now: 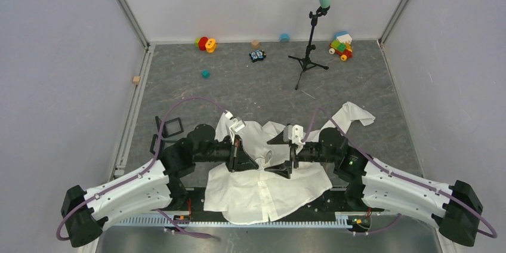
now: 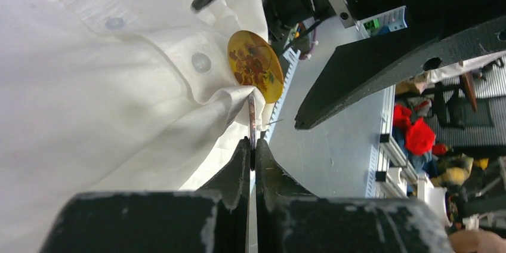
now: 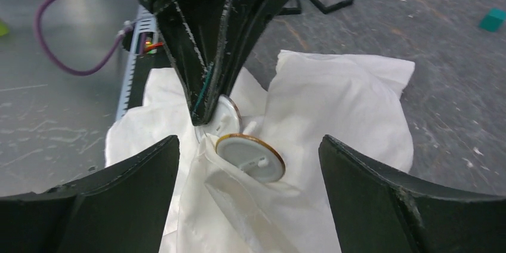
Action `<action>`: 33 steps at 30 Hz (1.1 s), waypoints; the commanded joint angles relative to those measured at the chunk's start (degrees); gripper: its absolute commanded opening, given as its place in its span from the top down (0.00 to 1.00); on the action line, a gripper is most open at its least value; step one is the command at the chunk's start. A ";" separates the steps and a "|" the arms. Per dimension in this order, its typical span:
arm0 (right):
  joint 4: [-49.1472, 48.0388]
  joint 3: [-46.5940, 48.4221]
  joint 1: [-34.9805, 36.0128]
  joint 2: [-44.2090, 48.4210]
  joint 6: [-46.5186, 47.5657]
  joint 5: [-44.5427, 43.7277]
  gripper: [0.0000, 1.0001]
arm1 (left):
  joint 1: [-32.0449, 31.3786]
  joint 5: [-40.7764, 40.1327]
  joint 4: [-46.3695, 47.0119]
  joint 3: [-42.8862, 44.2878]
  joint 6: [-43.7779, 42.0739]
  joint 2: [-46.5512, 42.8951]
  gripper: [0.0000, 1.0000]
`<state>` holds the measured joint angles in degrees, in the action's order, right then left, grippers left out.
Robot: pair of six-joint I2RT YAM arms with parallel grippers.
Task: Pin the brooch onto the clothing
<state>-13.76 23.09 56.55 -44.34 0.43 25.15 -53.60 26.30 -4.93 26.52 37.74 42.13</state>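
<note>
Mottled grey floor (image 1: 250, 95), pale walls (image 1: 59, 56), scattered toys (image 1: 206, 43), black tripod stand (image 1: 309, 56)

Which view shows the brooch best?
Left wrist: the brooch is close and sharp, its yellow painted face toward the camera, at a fold of the shirt. Right wrist shows only its white back. Top external: too small to make out.
</note>
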 commanded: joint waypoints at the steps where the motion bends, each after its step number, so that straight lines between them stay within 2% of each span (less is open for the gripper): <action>1: -2.98 5.62 -1.45 -3.44 0.70 14.87 0.11 | 0.73 10.15 -4.00 6.10 -8.38 2.45 0.98; 9: -2.52 7.68 -1.93 -8.58 -0.34 21.87 0.34 | 2.48 14.73 -7.65 9.18 -13.73 5.89 0.98; 11: -2.59 7.43 -2.06 -9.13 -0.35 23.41 0.33 | 3.09 15.71 -7.40 9.30 -14.21 6.12 0.98; 14: -2.73 6.57 -2.34 -9.22 -0.34 23.98 0.27 | 4.02 17.20 -6.71 9.39 -14.53 6.16 0.98; 16: -2.68 6.06 -2.66 -9.36 -0.39 23.98 0.27 | 4.30 18.17 -6.04 9.23 -14.36 6.34 0.98; 24: -7.03 4.38 -3.69 -11.19 -4.54 24.97 0.45 | 4.56 20.24 -4.44 8.90 -13.66 6.22 0.98; 31: -8.01 3.65 -3.75 -13.19 -5.22 25.40 0.47 | 4.65 20.60 -3.69 8.57 -13.21 5.77 0.98; 33: -8.21 3.42 -3.79 -13.28 -5.36 25.30 0.51 | 4.67 20.62 -3.64 8.53 -13.22 5.77 0.98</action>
<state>-19.27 27.16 53.06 -57.41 -4.03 49.34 -49.21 43.97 -11.86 33.21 25.87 48.75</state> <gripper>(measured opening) 0.522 0.043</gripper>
